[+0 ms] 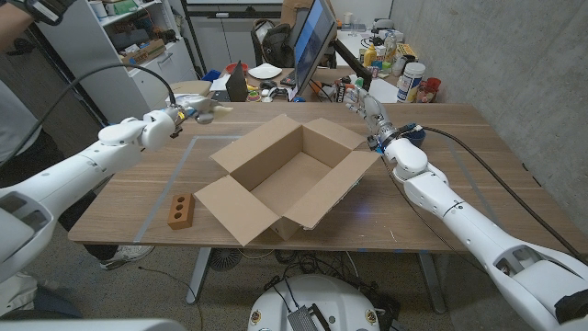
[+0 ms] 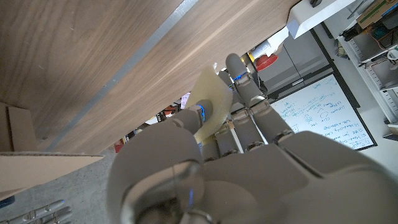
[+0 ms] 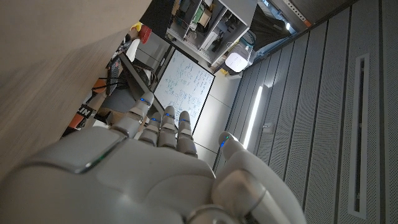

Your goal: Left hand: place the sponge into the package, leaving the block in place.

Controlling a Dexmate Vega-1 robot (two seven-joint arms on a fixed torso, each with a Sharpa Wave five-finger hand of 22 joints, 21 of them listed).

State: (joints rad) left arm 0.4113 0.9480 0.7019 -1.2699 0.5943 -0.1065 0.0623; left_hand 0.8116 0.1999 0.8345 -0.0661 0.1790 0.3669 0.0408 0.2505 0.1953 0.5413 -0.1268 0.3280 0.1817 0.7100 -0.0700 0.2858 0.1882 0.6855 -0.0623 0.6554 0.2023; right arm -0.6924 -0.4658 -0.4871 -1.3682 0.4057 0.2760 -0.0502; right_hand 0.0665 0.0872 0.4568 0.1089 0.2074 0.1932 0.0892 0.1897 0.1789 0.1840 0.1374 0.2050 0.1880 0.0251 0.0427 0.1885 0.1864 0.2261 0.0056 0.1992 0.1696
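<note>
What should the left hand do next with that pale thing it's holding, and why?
Probably carry it toward the open box. The left hand grips the pale sponge up near the table's far edge, well apart from the box, while the brown block sits near the front and needs no touching.

The bench (image 1: 478,147) is brown wood with a streaked grain and pale tape lines across it. On it, the package (image 1: 287,179) is plain tan cardboard, lighter on its inner walls, and the block (image 1: 181,211) is reddish brown with three dark holes. The sponge (image 2: 210,102) is pale cream yellow. The left hand (image 2: 236,155) is grey with small blue lights on its fingers (image 2: 235,68); the right hand (image 3: 155,168) is the same grey, also blue-lit
</note>
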